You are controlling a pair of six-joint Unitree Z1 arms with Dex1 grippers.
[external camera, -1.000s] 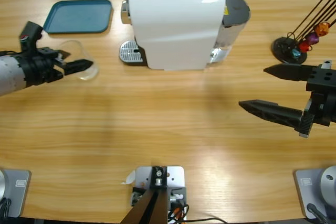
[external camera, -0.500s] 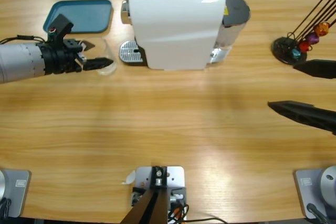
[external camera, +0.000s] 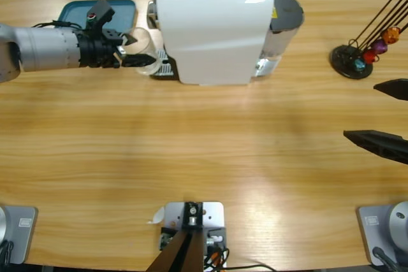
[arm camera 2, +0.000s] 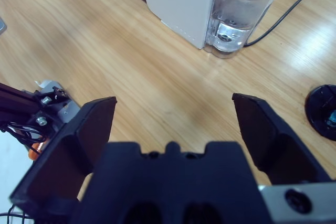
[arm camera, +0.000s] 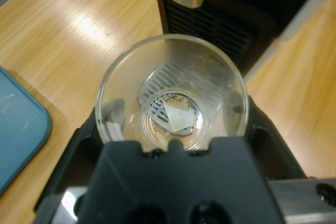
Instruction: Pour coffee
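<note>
Left gripper point(external camera: 141, 52): clenched on clear glass tumbler point(arm camera: 171, 94), upper left of high view, over drip grate point(arm camera: 207, 24) of white coffee machine point(external camera: 213, 27) | Coffee: cannot tell | Right gripper point(arm camera 2: 173, 111): jaws spread, holding nothing, right edge | Teal tray point(external camera: 73, 9): upper left.

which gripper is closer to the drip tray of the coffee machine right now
Left. The left gripper, holding the glass, is right at the drip tray; the right gripper is across the table.
</note>
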